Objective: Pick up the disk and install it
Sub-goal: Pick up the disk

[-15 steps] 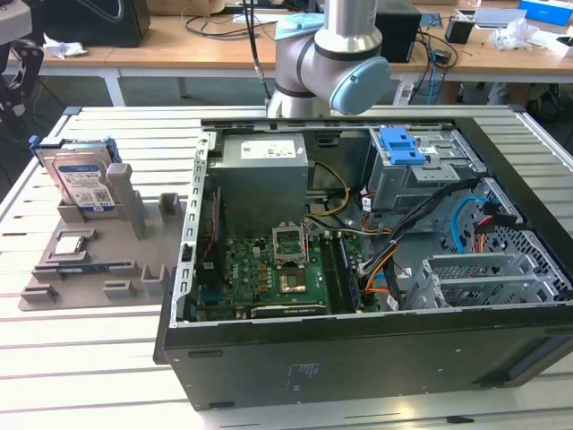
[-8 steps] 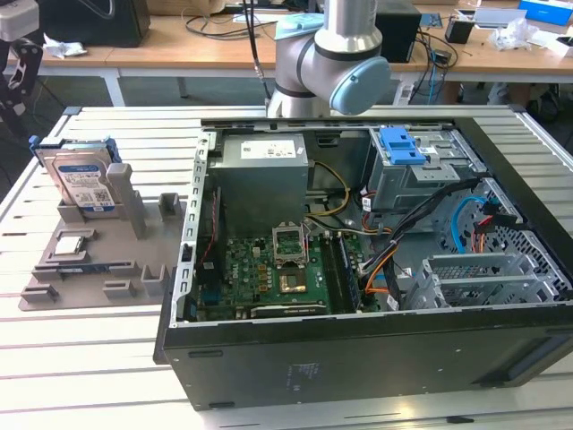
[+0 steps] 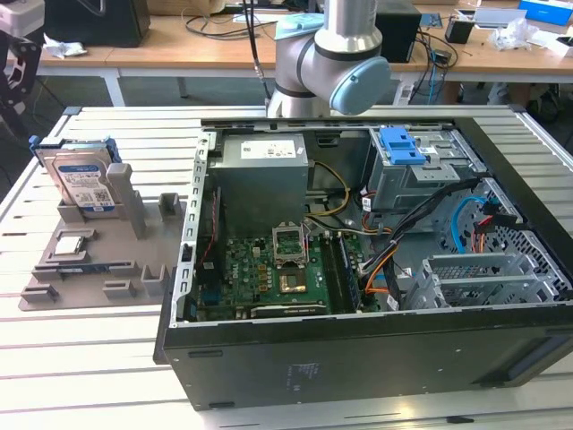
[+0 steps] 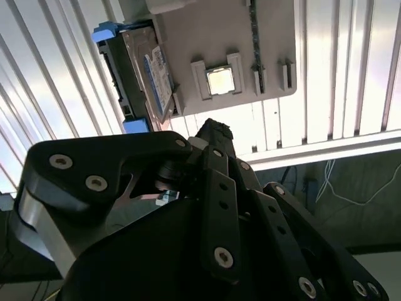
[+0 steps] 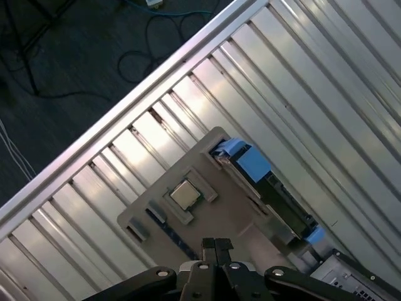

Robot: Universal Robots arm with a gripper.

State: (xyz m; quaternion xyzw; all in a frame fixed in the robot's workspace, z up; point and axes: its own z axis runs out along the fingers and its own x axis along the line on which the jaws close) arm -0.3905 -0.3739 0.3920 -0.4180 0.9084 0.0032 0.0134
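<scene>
First wrist view: claw (image 5: 216, 243) closed on itself, empty, hovers above grey holder (image 5: 212, 157) on the desk (image 5: 301, 75). The disk (image 5: 276, 191) stands on edge in 1 holder slot, untouched, offset sideways from the claw.

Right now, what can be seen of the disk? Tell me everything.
The disk is a flat silver metal drive with a white-and-blue label and blue plastic rails along its edges. It stands on edge in the grey holder tray on the slatted table, at the exterior view's left of the open computer case. Only the tray touches it; the claw is apart from it.
</scene>
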